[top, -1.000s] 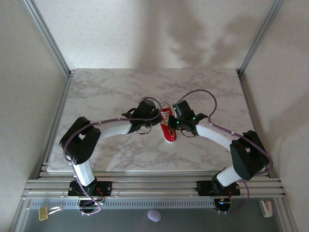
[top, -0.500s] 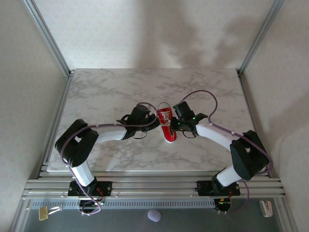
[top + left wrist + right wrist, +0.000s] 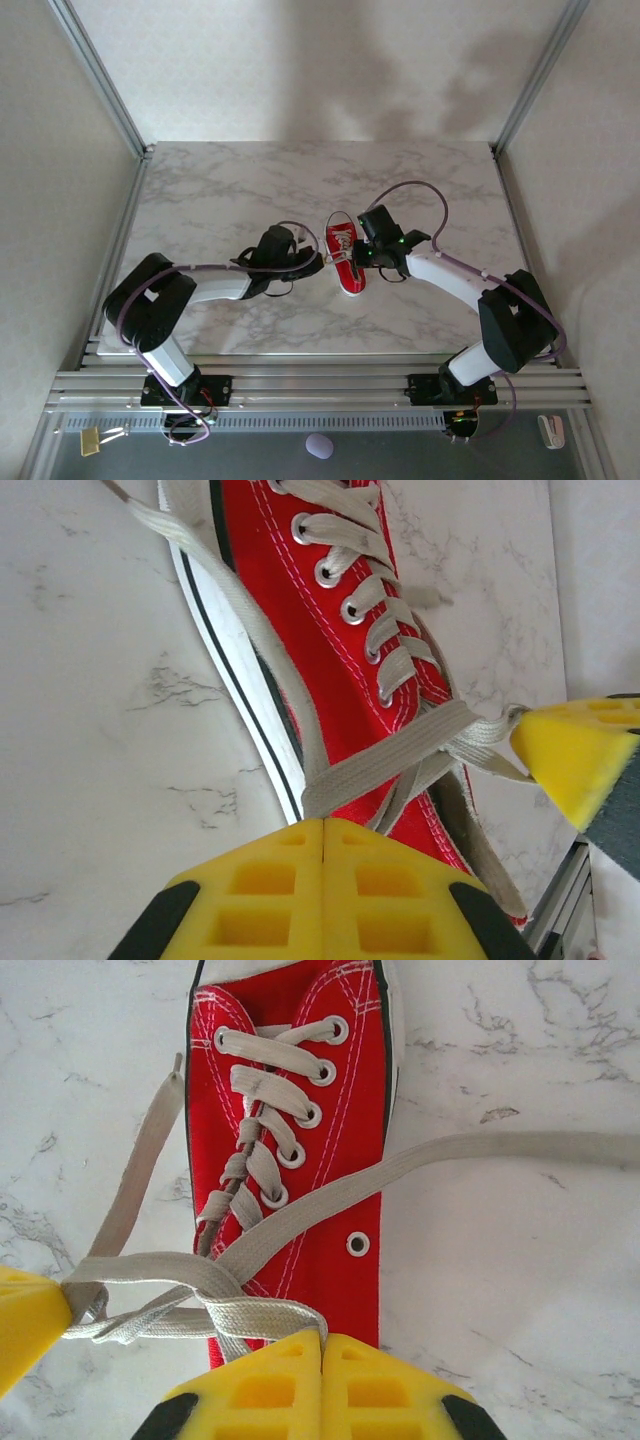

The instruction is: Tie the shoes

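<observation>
I see the small red canvas sneaker (image 3: 346,262) with its white rubber sole lying in the middle of the smooth marble table (image 3: 220,190), which has grey veins. Its flat white woven laces (image 3: 270,1215) criss-cross through round shiny metal eyelets (image 3: 357,1245). My left gripper (image 3: 323,880) sits just left of the shoe, and its blocky yellow pads are pressed together on one lace loop. My right gripper (image 3: 322,1375) sits at the shoe's right side, clamped on the other loop.
</observation>
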### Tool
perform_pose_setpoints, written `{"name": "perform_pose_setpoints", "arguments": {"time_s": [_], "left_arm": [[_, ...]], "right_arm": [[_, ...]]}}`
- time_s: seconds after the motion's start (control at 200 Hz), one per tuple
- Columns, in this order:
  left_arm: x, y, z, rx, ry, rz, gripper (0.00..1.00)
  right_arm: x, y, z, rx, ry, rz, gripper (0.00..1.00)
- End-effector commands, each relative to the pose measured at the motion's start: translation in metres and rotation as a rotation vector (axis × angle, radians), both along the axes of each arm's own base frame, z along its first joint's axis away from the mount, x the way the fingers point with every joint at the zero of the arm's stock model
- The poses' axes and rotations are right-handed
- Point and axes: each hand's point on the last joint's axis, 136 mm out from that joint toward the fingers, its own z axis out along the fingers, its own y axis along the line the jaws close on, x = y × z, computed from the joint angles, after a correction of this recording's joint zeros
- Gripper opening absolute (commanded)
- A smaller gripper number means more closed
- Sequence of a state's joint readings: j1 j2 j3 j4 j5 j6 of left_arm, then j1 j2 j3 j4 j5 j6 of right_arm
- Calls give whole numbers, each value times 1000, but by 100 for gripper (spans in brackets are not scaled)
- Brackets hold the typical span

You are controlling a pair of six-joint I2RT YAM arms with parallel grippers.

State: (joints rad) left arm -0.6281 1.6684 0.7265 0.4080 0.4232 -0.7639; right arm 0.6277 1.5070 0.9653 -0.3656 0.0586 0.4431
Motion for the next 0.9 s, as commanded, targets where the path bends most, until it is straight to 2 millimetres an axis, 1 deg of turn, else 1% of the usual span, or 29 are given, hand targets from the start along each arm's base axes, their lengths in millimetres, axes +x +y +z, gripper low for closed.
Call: {"name": "perform_pose_setpoints", "arguments": {"time_s": [0.0,0.22,0.43,0.636,0.771,0.896], "left_arm": [[5,4,11,-11,-56,-15,0],[9,7,9,2,-56,-16,0],[10,10,7,8,-53,-15,0],[12,13,7,13,-53,-7,0],[15,19,5,21,-51,9,0],[17,21,6,27,-52,10,0]], "right_arm": [[7,-8,8,-49,-23,-1,0],[12,-20,11,-109,-33,-17,0],[16,-34,9,-196,-30,-49,0],[18,-31,9,-198,-28,-36,0],[20,-37,8,-238,-23,-55,0],[21,-43,7,-264,-14,-78,0]]}}
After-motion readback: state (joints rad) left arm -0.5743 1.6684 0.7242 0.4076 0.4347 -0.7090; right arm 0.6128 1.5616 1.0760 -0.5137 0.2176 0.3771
